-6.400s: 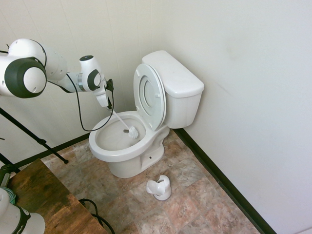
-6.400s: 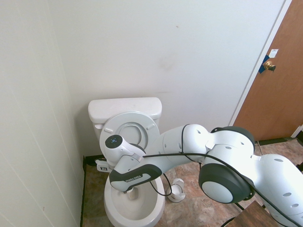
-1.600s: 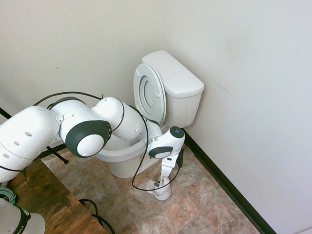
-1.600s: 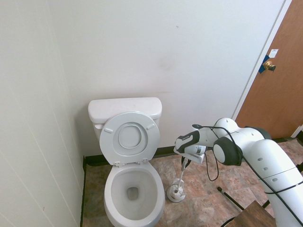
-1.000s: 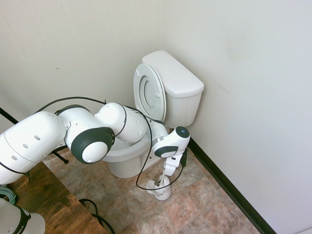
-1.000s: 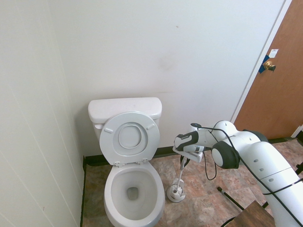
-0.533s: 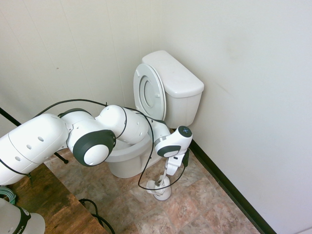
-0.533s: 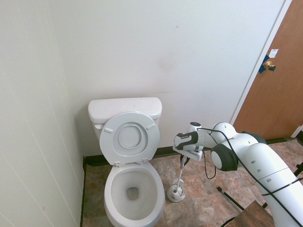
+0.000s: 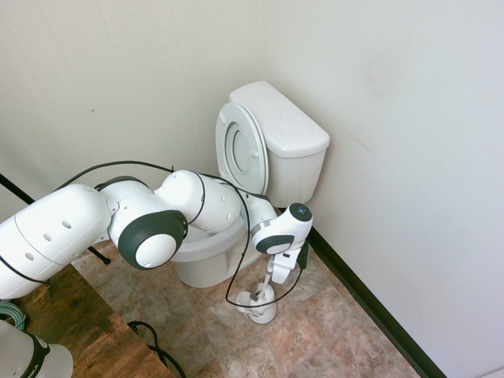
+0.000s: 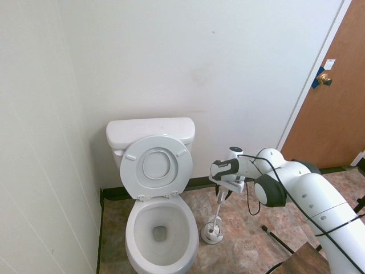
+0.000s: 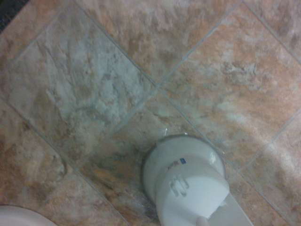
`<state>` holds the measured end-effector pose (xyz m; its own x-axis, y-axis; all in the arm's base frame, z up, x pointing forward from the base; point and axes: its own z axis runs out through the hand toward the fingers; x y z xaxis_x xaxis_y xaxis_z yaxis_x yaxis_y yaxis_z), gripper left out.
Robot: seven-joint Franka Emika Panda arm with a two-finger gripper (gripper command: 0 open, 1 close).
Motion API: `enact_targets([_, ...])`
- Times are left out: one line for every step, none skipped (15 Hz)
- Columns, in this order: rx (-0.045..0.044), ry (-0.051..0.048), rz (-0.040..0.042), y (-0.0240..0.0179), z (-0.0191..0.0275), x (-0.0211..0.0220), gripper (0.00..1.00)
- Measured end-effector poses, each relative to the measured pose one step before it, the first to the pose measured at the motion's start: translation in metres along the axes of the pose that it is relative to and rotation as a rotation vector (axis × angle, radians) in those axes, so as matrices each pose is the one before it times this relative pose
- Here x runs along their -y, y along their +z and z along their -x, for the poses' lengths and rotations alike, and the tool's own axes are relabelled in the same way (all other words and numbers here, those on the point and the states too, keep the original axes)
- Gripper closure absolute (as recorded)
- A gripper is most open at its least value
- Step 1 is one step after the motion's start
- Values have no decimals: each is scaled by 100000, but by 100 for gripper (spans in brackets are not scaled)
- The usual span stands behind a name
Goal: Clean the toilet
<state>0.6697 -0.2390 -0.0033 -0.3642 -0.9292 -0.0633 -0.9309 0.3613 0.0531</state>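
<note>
- One toilet (image 10: 159, 228) is standing against the wall, lid and seat raised.
- One brush (image 10: 218, 208) is sitting upright in one holder (image 10: 211, 233) beside it.
- One gripper (image 10: 222, 193) is hovering at the handle top; finger spacing cannot be told.

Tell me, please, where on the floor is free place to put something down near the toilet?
Bare tiles lie between the brush holder and the brown door, along the back wall's dark baseboard. It is crowded beside the toilet, where the holder stands close to the bowl with the gripper above it.
</note>
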Motion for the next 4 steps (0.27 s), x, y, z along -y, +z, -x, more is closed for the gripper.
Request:
enact_targets([-1015,-31,-1978,-1716,23,62,0])
enact_targets([-939,-337,-1852,-1826,249,33,0])
enact_targets([-912,-459,-2198,-1986,381,74,0])
enact_targets([-717,-318,-2621,-1968,341,42,0])
